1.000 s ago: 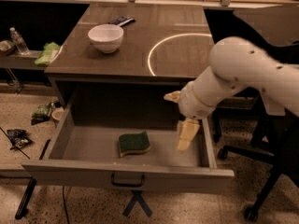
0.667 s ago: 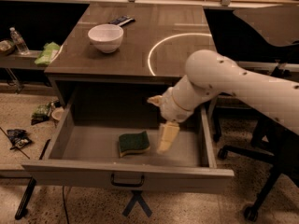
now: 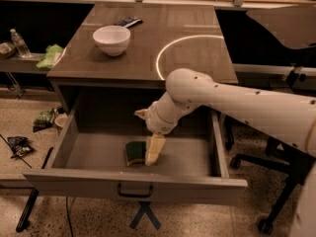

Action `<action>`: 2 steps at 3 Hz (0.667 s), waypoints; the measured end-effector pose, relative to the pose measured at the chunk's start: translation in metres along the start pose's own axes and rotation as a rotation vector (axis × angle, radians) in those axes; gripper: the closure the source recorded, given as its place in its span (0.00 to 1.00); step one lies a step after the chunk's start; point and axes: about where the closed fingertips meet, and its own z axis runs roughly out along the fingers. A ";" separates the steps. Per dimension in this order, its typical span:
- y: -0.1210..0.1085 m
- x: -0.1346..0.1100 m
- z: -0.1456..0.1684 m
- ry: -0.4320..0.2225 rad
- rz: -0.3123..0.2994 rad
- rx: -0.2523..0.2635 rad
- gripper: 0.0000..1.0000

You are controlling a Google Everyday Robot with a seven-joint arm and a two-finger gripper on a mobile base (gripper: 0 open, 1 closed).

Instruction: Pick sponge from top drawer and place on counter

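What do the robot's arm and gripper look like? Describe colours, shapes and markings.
The arm is a thick, smooth white tube with a rounded, bulbous joint, dotted with small dark spots. No cables show. The gripper, down in the top drawer beside the sponge, is a paler cream, narrow and blocky.

Reads glossy and smooth on the grey-brown tabletop (image 3: 197, 58), with light reflections around the thin white arc. Looks matt grey across the top drawer (image 3: 74, 184), front panel and inner walls alike; painted or laminate, cannot tell which. Appears as dark metal at the bar handle (image 3: 134, 194), with a slight sheen. Shows a rough dark green scouring face over yellow foam on the sponge (image 3: 133, 153). Sits inside the drawer at the sponge's right edge: the claw (image 3: 153, 157), cream, matt, plastic-looking. Gleams smooth, white and hard-shelled along the arm (image 3: 237, 100). Looks like glazed white ceramic on the bowl (image 3: 111, 39). Appears speckled and stone-like on the floor (image 3: 207, 221).
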 end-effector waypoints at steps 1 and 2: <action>0.002 0.002 0.031 -0.008 -0.031 -0.026 0.00; 0.006 0.007 0.052 -0.014 -0.070 -0.035 0.18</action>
